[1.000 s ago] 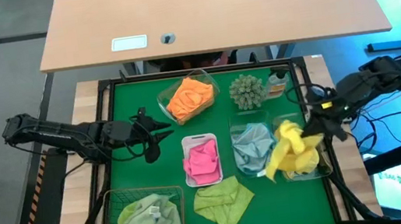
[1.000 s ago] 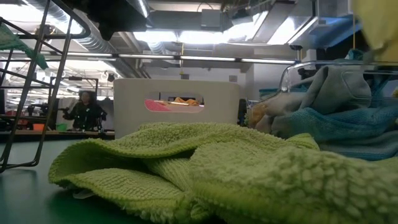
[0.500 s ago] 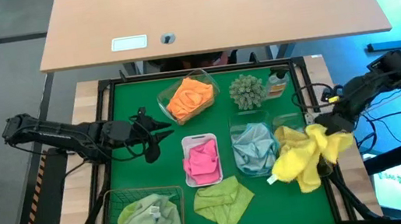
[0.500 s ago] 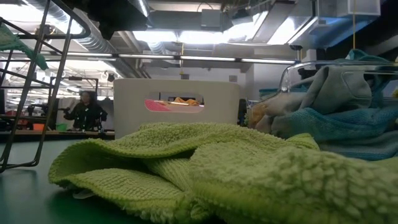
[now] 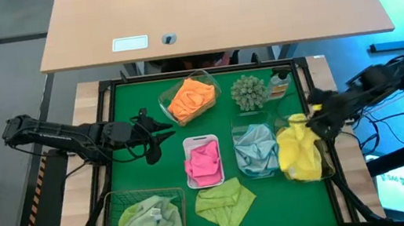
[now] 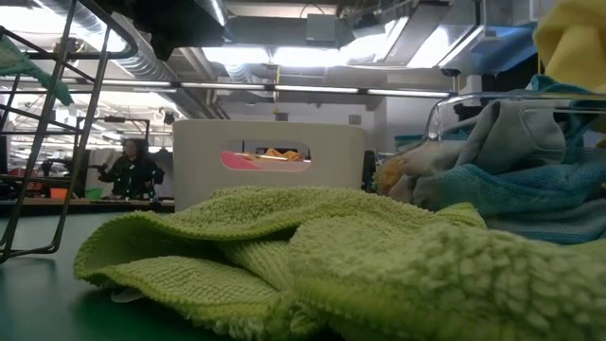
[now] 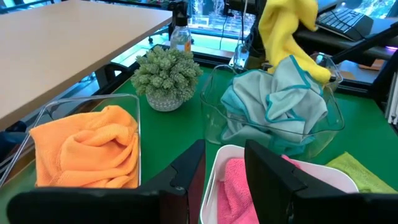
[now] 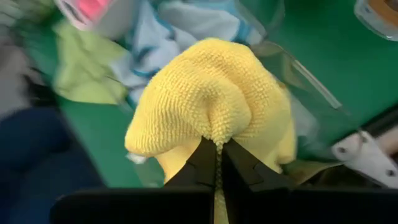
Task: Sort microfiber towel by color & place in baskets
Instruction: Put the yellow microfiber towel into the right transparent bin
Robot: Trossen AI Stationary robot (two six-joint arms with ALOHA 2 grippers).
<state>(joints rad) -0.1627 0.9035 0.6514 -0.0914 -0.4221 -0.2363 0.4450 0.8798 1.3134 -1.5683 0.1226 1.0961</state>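
- The right gripper (image 8: 217,148) is clamped on a yellow towel (image 5: 299,147), with its two dark fingers pinched together on a fold of the cloth.
- That towel hangs from the gripper over a clear tub (image 5: 312,172) at the right edge of the green mat (image 5: 130,111), and its lower folds reach down into the tub.
- Just beside it, toward the middle of the table, a second clear tub (image 7: 273,127) holds a teal-blue towel (image 5: 255,149).
- The left gripper (image 5: 159,135) hovers over the mat on the left side, and its fingers (image 7: 186,177) are spread apart with nothing between them.
- Ahead of the left gripper stands a white tray (image 5: 199,140) with a pink towel (image 5: 203,163) lying in it.
- A clear tub (image 5: 209,78) at the far side of the mat holds an orange towel (image 5: 190,99).
- Next to that tub sits a round spiky plant (image 5: 247,92), and a small bottle (image 5: 280,84) stands near it at the far right.
- A wire basket (image 5: 112,205) at the near left corner holds a lime green towel (image 5: 150,218).
- Another lime green towel (image 5: 225,204) lies loose on the mat, between the wire basket and the tub under the yellow towel, and just in front of the white tray.
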